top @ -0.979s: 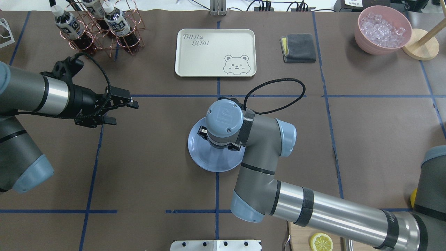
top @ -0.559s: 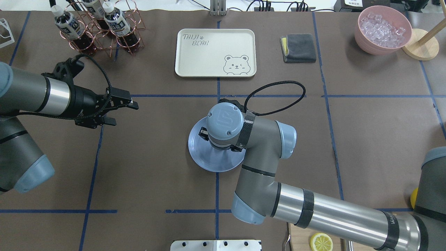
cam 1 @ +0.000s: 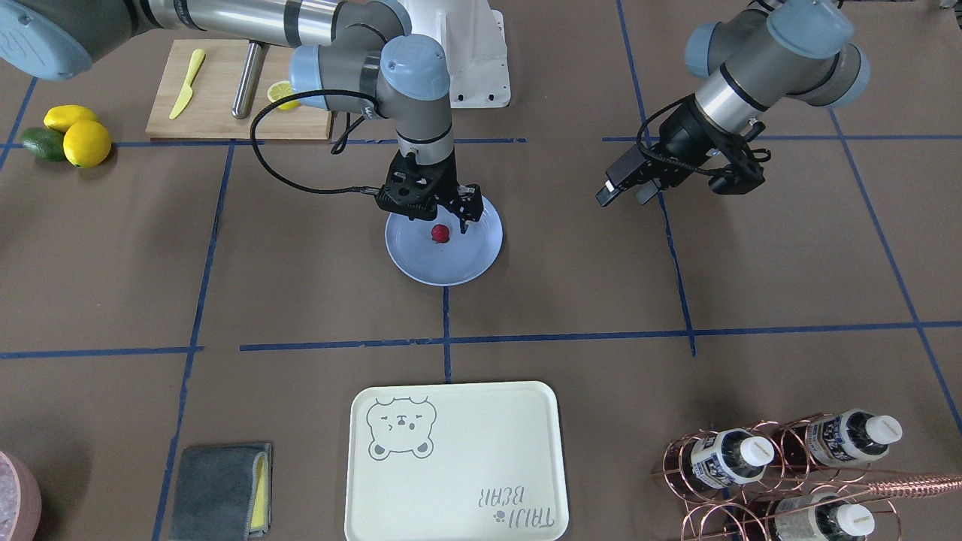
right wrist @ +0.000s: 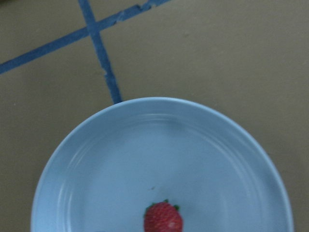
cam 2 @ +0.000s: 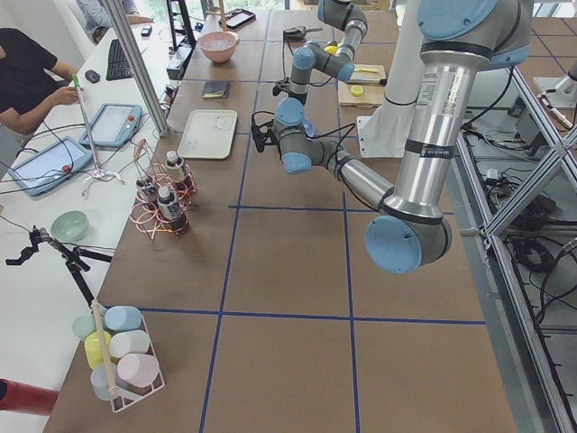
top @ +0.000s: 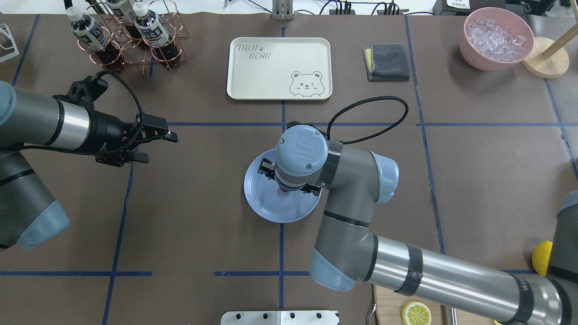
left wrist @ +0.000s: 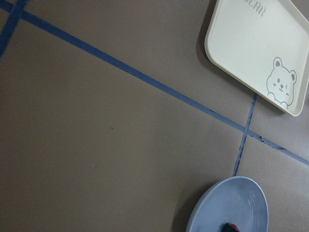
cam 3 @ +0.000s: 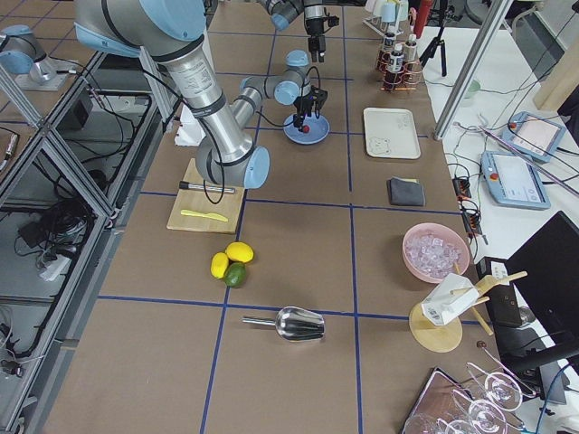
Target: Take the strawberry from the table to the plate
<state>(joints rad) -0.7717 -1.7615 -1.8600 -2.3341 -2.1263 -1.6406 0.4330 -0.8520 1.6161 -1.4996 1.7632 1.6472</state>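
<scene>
The counter (top: 496,180) is brown paper with a blue tape grid. In the overhead view a light-blue plate (top: 259,198) sits at centre. From it: cream bear tray (top: 271,72) at 12 o'clock, folded grey cloth (top: 388,62) at 1, pink bowl of ice (top: 472,56) at 2, copper bottle rack (top: 168,55) at 11, wooden cutting board (top: 388,307) at 5.

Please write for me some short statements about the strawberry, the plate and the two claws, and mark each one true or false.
1. The strawberry lies on the plate. True.
2. The right claw is shut on the strawberry. False: it is open above the plate, and the berry lies free below it.
3. The left claw holds a lemon. False: it is open and holds nothing, hovering over the table away from the plate.
4. The bottles stand in a copper wire rack. True.
</scene>
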